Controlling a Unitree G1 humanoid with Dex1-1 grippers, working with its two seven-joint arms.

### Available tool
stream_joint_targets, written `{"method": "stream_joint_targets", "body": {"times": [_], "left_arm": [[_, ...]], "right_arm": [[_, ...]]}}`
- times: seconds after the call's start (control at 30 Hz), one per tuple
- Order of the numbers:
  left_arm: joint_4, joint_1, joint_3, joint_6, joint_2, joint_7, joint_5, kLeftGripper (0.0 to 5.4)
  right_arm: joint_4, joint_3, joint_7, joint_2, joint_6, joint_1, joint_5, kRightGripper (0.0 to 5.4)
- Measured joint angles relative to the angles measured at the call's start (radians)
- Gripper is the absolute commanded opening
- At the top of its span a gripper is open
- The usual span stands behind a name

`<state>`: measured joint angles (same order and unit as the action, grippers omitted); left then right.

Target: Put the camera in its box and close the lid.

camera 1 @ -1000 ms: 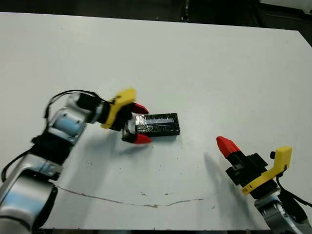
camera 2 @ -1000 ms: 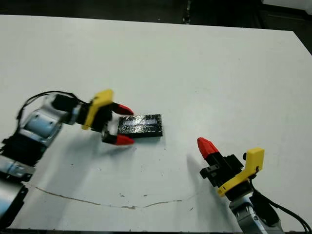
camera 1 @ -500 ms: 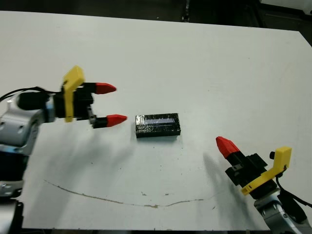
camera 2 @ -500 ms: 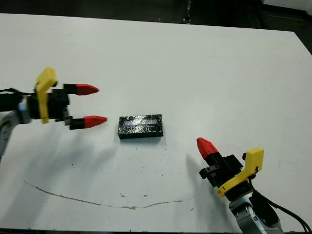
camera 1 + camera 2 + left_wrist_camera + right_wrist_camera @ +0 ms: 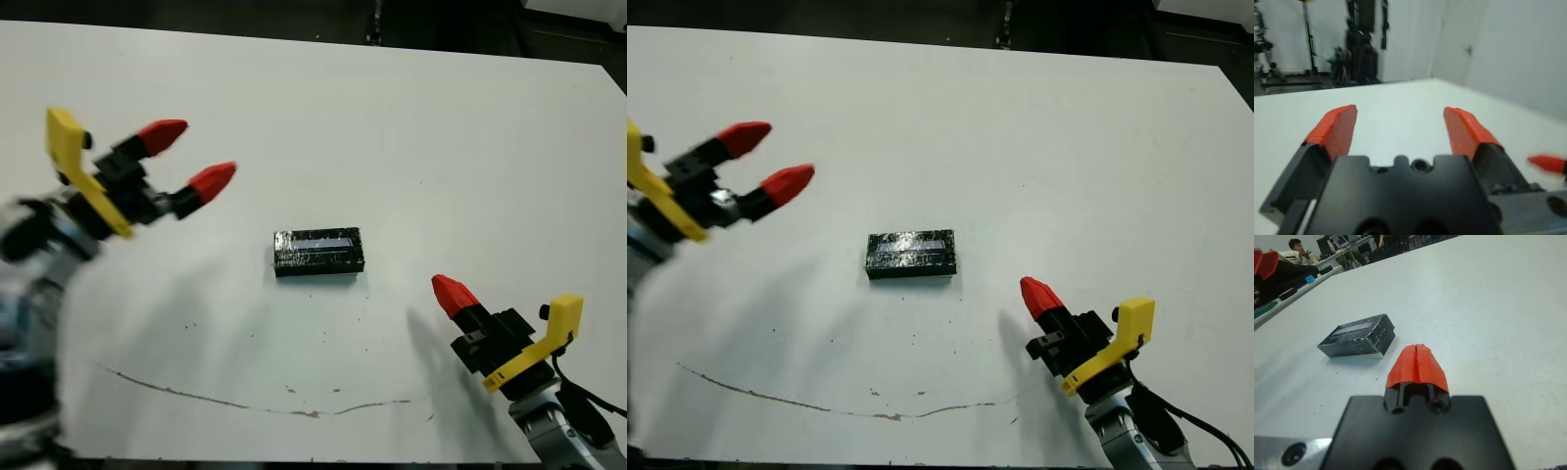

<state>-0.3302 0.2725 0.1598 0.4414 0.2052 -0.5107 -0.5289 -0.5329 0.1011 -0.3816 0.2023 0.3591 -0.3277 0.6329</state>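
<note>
Lid (image 5: pixel 318 251) sits on the box, closed, near the middle of the white surface (image 5: pixel 441 147); black glittery top with a pale stripe running along it. Box sides show as a black wall under the lid in the right wrist view (image 5: pixel 1357 337). Camera not visible, can't tell if it's inside. The closed box lies flat, long side running left-right, nothing touching it.

Left hand (image 5: pixel 184 159) is up off the surface at the left, well apart from the box, its two red fingertips (image 5: pixel 162 132) spread with a clear gap between them, nothing held. Yellow bracket (image 5: pixel 76 166) behind the fingers; arm blurred at the left edge. Left wrist view shows the same spread: two red fingers (image 5: pixel 1334 128) wide apart over bare surface, nothing between.

Right hand (image 5: pixel 455 294) is low at the front right, near the surface's front edge, red tips pressed together into one point aimed toward the box, clearly apart from it. Right wrist view confirms: both red fingertips (image 5: pixel 1417 364) touching along a thin seam, empty, box lying ahead of them.

A thin brown line (image 5: pixel 245 401) runs across the surface near the front edge, with small dark specks around the box. People sit at desks (image 5: pixel 1300 252) beyond the surface in the right wrist view.
</note>
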Motion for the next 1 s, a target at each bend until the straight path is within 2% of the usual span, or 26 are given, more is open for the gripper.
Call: {"method": "stream_joint_targets", "body": {"times": [0.2, 0.37, 0.6, 0.9, 1.0], "left_arm": [[-0.025, -0.037, -0.204, -0.033, -0.151, 0.172, 0.118, 3.2], [0.01, -0.037, -0.299, -0.026, -0.209, 0.257, 0.189, 2.48], [0.056, -0.018, -0.335, 0.056, -0.215, 0.294, 0.212, 1.38], [0.075, -0.01, -0.337, 0.163, -0.24, 0.322, 0.2, 0.01], [0.073, -0.01, -0.337, 0.203, -0.247, 0.339, 0.2, 0.01]], "right_arm": [[-0.001, -0.001, 0.015, -0.003, 0.0, -0.002, 0.001, 0.0], [-0.001, -0.001, 0.015, -0.006, -0.001, -0.003, -0.001, 0.0], [-0.001, -0.001, 0.023, -0.006, -0.001, -0.003, -0.003, 0.0], [-0.001, 0.0, 0.024, -0.006, 0.0, -0.001, -0.007, 0.0], [-0.001, -0.001, 0.024, -0.006, -0.001, 0.0, -0.009, 0.0]]}}
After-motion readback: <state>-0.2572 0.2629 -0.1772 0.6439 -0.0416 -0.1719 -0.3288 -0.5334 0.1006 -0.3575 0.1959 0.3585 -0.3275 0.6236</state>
